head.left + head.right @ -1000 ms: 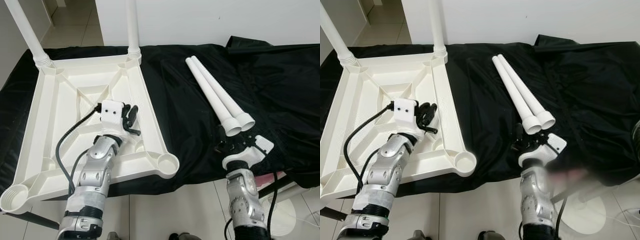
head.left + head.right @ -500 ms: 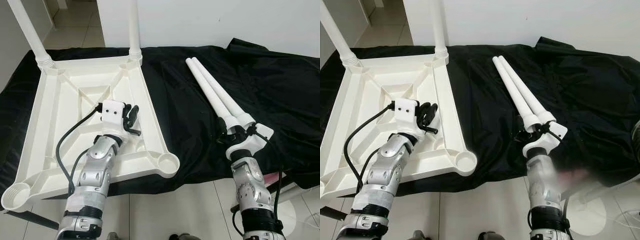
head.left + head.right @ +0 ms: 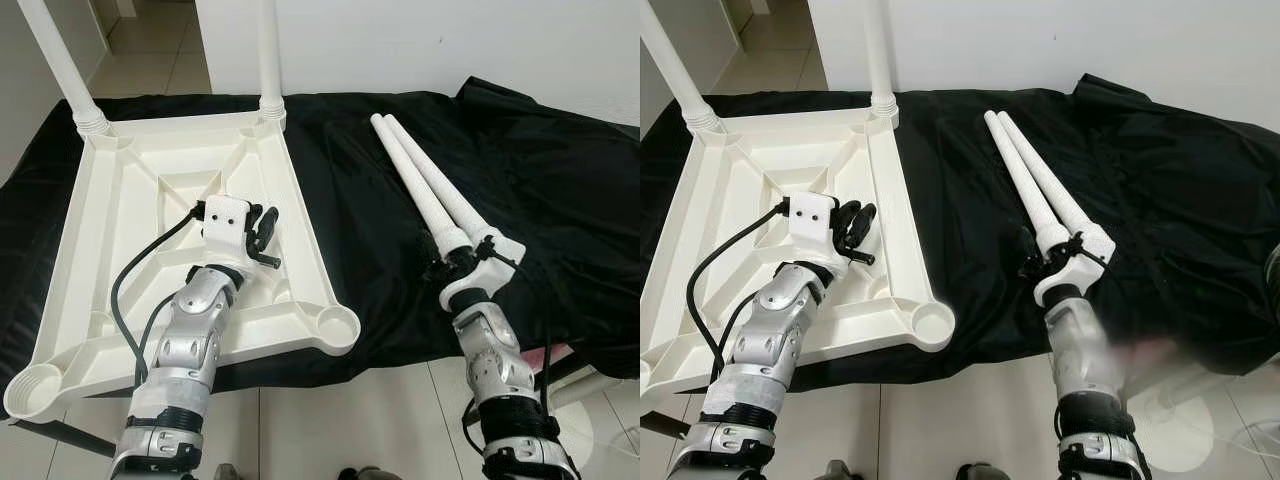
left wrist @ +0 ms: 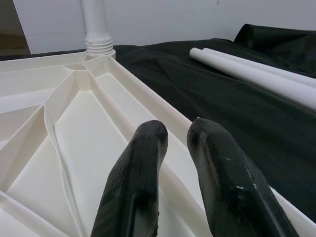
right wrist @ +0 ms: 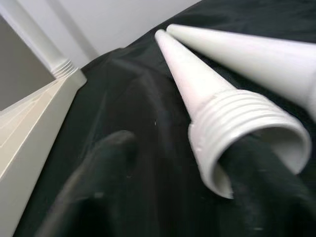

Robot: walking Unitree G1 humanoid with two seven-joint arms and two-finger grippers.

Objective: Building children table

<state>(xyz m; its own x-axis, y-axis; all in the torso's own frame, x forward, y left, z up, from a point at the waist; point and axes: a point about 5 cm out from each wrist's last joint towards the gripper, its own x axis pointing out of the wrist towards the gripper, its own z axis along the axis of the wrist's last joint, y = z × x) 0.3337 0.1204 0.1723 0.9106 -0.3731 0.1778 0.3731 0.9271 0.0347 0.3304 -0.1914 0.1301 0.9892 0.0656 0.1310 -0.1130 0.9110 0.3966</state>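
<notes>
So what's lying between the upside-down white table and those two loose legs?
Just bare black cloth. In the left eye view nothing sits on that stretch between the upturned table top and the two loose legs beside the right hand.

Right gripper hemmed in at the leg ends; left gripper boxed by the tabletop's ribs

The right gripper [image 3: 447, 268] sits at the threaded open end of the nearer loose white plastic table leg [image 3: 412, 190], one black finger [image 5: 256, 173] inside the bore, the other [image 5: 89, 192] over bare black cloth [image 3: 370, 200]; the second loose white leg [image 3: 440, 185] lies tight against the first on the far side, so room is only on the cloth side. The left gripper [image 3: 262, 232] hovers over the upturned white plastic tabletop [image 3: 120, 200], its raised side wall [image 4: 148, 103] just ahead, ribs around, and two upright white legs [image 3: 266, 60] stand at the far corners.
</notes>
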